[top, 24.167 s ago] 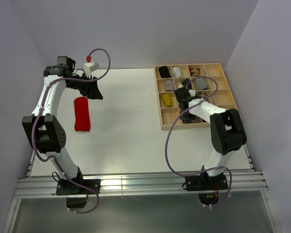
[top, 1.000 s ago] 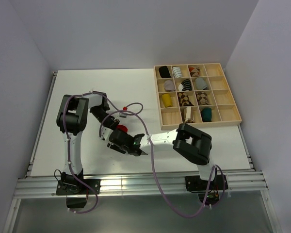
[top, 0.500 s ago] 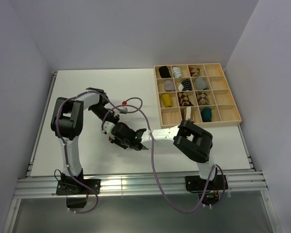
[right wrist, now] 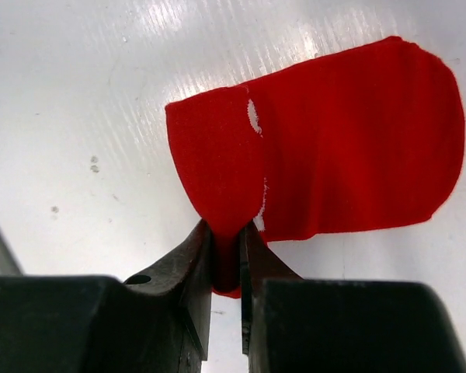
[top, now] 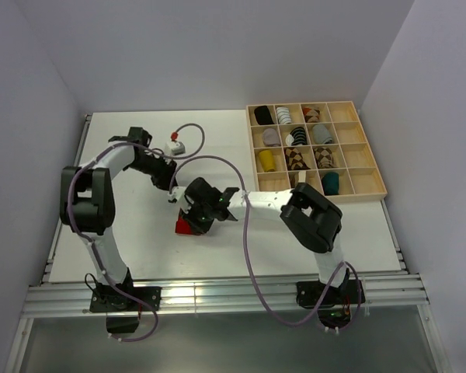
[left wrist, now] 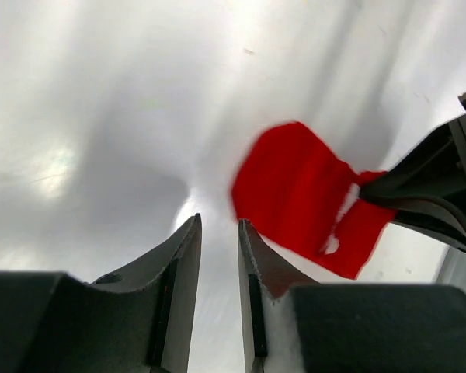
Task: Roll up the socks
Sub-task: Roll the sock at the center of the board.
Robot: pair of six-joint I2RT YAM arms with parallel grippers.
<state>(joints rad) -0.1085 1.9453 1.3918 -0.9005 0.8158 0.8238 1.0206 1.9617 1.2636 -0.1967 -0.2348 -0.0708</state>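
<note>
sock [right wrist: 349, 155], red, one in view, lies on the tabletop [top: 124, 249], left of the tray [top: 365, 180]. in the top view the right tool [right wrist: 225, 241] hides most of it. right tool clamped on its folded edge. left tool [left wrist: 217, 225] slightly apart, empty, near the sock. tray: one, sixteen compartments; bundles too small to count.

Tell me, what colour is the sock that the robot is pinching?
Plain red. The sock shows best in the right wrist view, pinched in the right gripper.

White table [top: 217, 140]: red sock [top: 185, 227] mid-front, wooden tray [top: 365, 180] far R.
</note>
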